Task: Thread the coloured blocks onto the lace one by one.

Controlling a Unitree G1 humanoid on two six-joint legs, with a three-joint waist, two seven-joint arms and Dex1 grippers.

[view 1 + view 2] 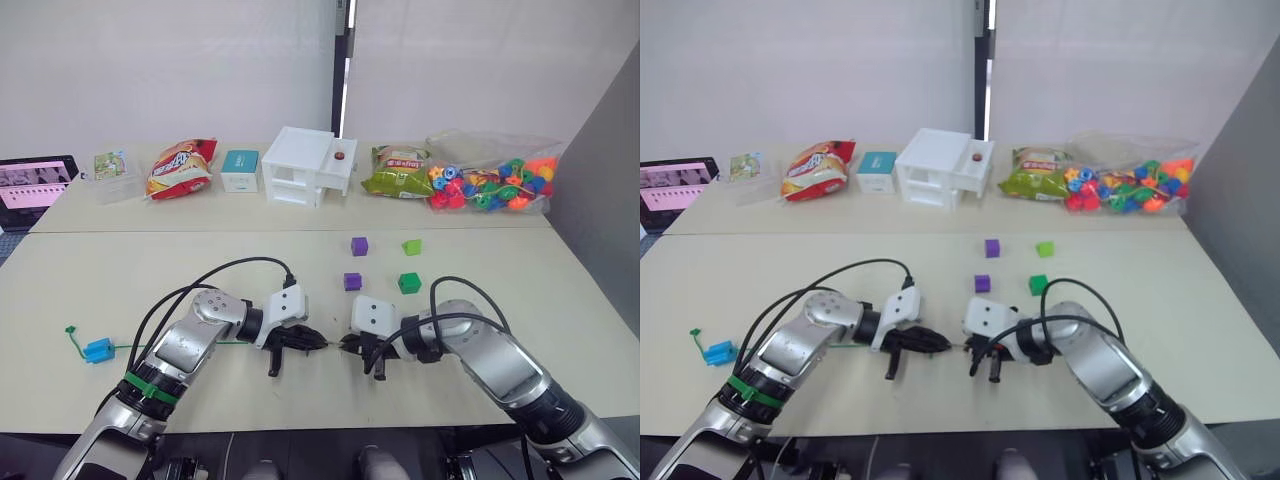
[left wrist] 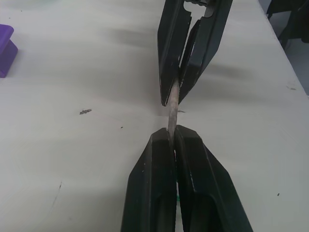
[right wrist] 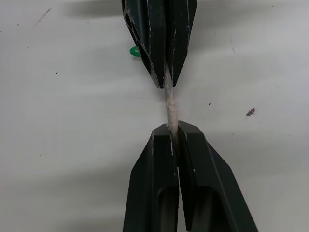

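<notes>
Head views, left gripper (image 1: pixel 318 343): fingers pinched on the lace (image 1: pixel 235 343), low over the table (image 1: pixel 520 290), tips facing the right gripper (image 1: pixel 347 344).
Head views, right gripper: fingers pinched on the lace's pale tip, just beside the left gripper.
Head views, lace: green cord running from the left gripper away to the robot's left, ending at a knot past the blue block (image 1: pixel 98 350) threaded on it.
Head views, loose blocks: purple block (image 1: pixel 352 281) and dark green block (image 1: pixel 409 283) beyond the right gripper; second purple block (image 1: pixel 359 245) and light green block (image 1: pixel 412 246) farther beyond.
Left wrist view, pale tip (image 2: pixel 172 108): spans the gap between both closed finger pairs; a purple block (image 2: pixel 6 50) lies well apart.
Right wrist view, pale tip (image 3: pixel 170 106): clamped at each end by the two grippers; green cord (image 3: pixel 134 50) shows beside the far fingers.
</notes>
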